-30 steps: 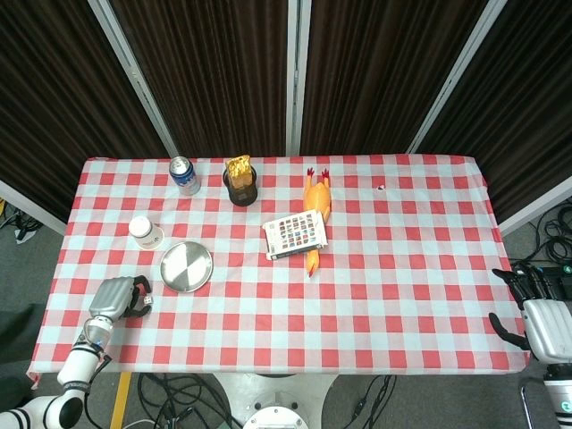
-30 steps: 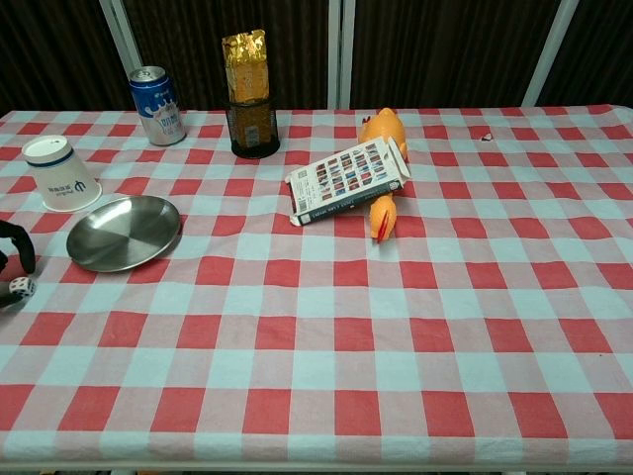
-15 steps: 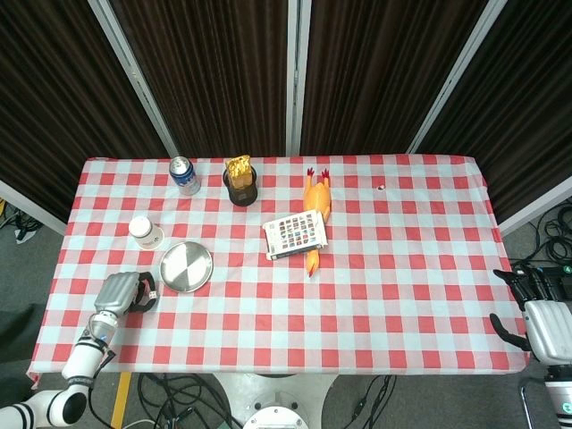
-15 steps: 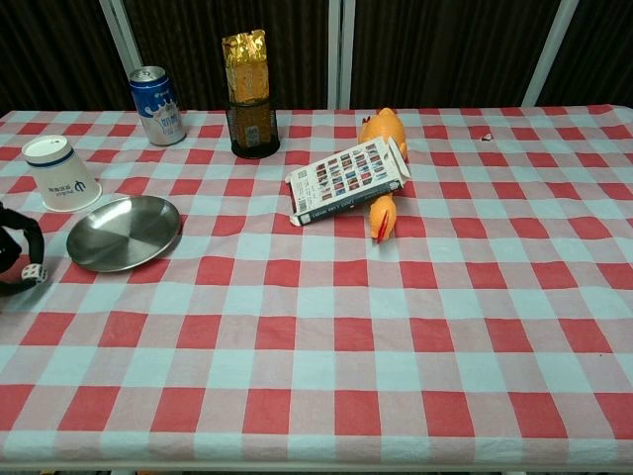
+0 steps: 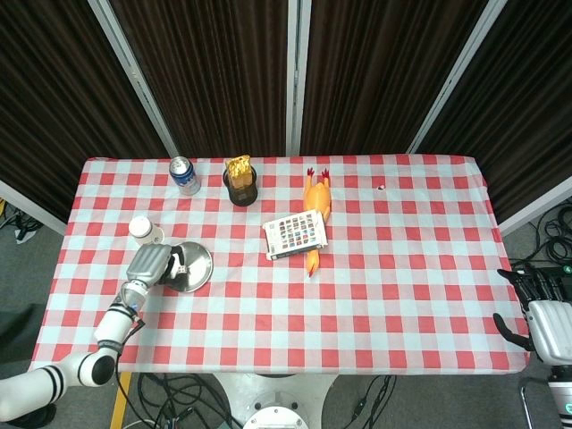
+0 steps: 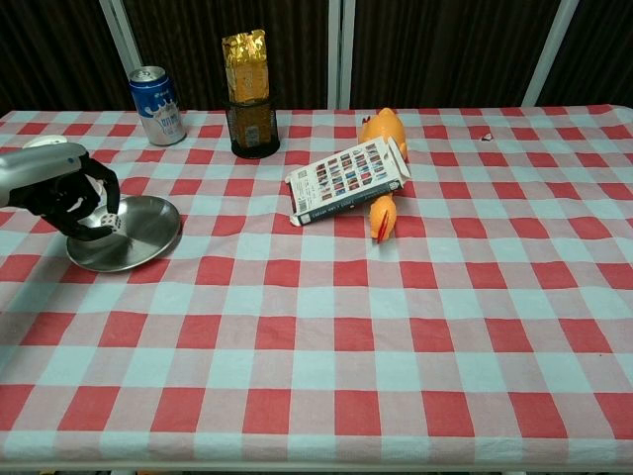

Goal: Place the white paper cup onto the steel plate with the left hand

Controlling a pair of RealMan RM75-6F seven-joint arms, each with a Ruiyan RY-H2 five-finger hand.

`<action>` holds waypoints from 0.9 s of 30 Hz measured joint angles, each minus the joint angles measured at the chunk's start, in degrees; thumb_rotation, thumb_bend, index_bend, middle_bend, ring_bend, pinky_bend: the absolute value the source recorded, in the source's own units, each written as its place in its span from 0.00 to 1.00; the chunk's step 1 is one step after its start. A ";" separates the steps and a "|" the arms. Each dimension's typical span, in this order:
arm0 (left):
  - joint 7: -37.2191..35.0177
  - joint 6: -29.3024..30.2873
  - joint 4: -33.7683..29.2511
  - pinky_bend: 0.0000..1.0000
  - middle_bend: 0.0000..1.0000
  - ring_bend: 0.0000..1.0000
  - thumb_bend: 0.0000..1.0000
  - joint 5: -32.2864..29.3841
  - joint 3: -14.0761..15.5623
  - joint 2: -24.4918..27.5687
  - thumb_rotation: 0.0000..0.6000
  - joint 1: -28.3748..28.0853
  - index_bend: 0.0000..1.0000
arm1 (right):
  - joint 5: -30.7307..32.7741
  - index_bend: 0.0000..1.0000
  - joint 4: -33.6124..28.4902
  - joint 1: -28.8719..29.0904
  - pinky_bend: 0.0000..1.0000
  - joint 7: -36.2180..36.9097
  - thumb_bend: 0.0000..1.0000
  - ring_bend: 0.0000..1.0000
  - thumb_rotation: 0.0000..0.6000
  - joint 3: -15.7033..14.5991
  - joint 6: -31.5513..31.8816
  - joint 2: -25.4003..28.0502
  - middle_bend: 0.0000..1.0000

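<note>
The white paper cup (image 5: 143,230) stands wide end down on the checked cloth, just left of and behind the steel plate (image 5: 194,268). My left hand (image 5: 152,264) hovers over the plate's left rim, just in front of the cup, with its fingers loosely curved and a small white die in them. In the chest view the left hand (image 6: 71,193) hides most of the cup (image 6: 45,142), of which only the top shows, and it overlaps the plate (image 6: 138,237). My right hand (image 5: 539,308) hangs with fingers apart off the table's front right corner.
A blue can (image 5: 184,174) and a black holder with a gold packet (image 5: 240,183) stand at the back. A rubber chicken (image 5: 315,201) lies mid-table with a printed box (image 5: 296,235) across it.
My left hand has moved from the table's front left edge up and to the right, reaching the plate's left rim beside the cup. The right hand has stayed put.
</note>
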 measured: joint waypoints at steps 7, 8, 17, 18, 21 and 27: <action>1.15 1.03 1.54 0.95 0.78 0.84 0.20 -1.43 0.10 -1.92 1.00 -0.97 0.39 | -0.07 0.15 0.27 0.09 0.07 0.28 0.27 0.00 1.00 0.06 -0.13 -0.14 0.20; 1.09 1.83 1.36 0.95 0.76 0.83 0.19 -1.14 0.18 -1.85 1.00 -0.75 0.36 | -0.12 0.15 0.25 0.13 0.07 0.27 0.27 0.00 1.00 0.07 -0.15 -0.14 0.20; -2.98 12.64 -2.19 0.92 0.69 0.74 0.18 2.29 0.57 2.02 1.00 4.32 0.31 | -0.34 0.15 0.05 -0.09 0.07 0.14 0.27 0.00 1.00 0.21 0.62 0.06 0.20; -4.02 13.99 -2.17 0.91 0.69 0.73 0.18 2.48 0.38 2.22 1.00 5.00 0.33 | -0.33 0.15 -0.03 -0.13 0.07 0.09 0.27 0.00 1.00 0.23 0.71 0.10 0.20; -8.23 18.18 -0.83 0.82 0.63 0.64 0.18 2.55 -0.63 2.32 1.00 7.26 0.36 | -0.67 0.15 -0.36 -0.22 0.07 -0.34 0.27 0.00 1.00 0.26 1.21 0.19 0.20; -18.08 18.11 4.40 0.52 0.38 0.34 0.17 0.01 -3.70 1.54 1.00 9.19 0.35 | -0.83 0.15 -0.61 -0.39 0.07 -0.64 0.27 0.00 1.00 0.35 1.69 0.22 0.20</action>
